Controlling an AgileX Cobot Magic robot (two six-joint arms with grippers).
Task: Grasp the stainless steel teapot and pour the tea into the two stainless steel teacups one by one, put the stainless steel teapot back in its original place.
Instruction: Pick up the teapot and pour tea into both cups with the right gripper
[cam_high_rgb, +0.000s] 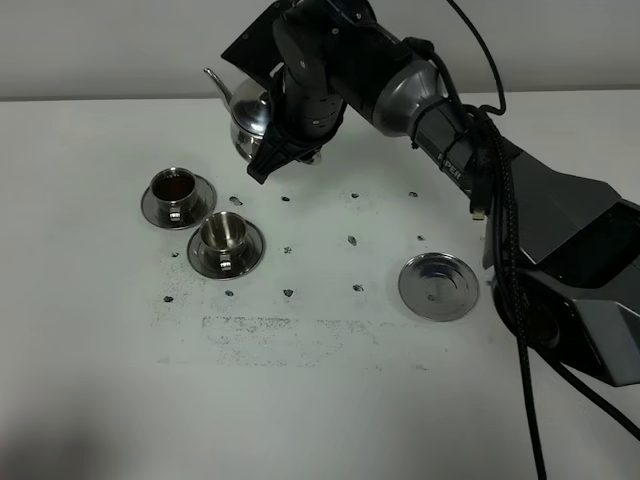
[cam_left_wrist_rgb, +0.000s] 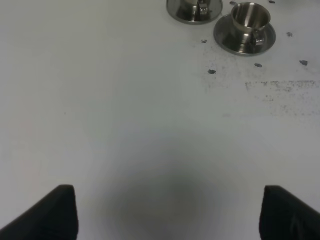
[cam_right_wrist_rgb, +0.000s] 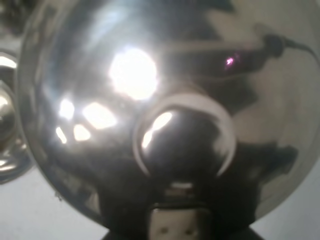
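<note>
The stainless steel teapot (cam_high_rgb: 248, 115) hangs above the far part of the table, tilted, its thin spout toward the left. My right gripper (cam_high_rgb: 288, 135) is shut on it from the right. In the right wrist view the teapot (cam_right_wrist_rgb: 150, 100) fills the frame, lid knob in the middle, and the fingers are hidden. Two stainless steel teacups stand on saucers in front of the pot: the left teacup (cam_high_rgb: 176, 188) holds dark tea, the right teacup (cam_high_rgb: 223, 235) looks empty. My left gripper (cam_left_wrist_rgb: 167, 215) is open over bare table, with both teacups (cam_left_wrist_rgb: 250, 20) well ahead of it.
A lone steel saucer (cam_high_rgb: 436, 287) lies on the right of the white table (cam_high_rgb: 320, 400), next to the right arm's base. Small dark marks dot the middle of the table. The right arm and its cables stretch across the back right.
</note>
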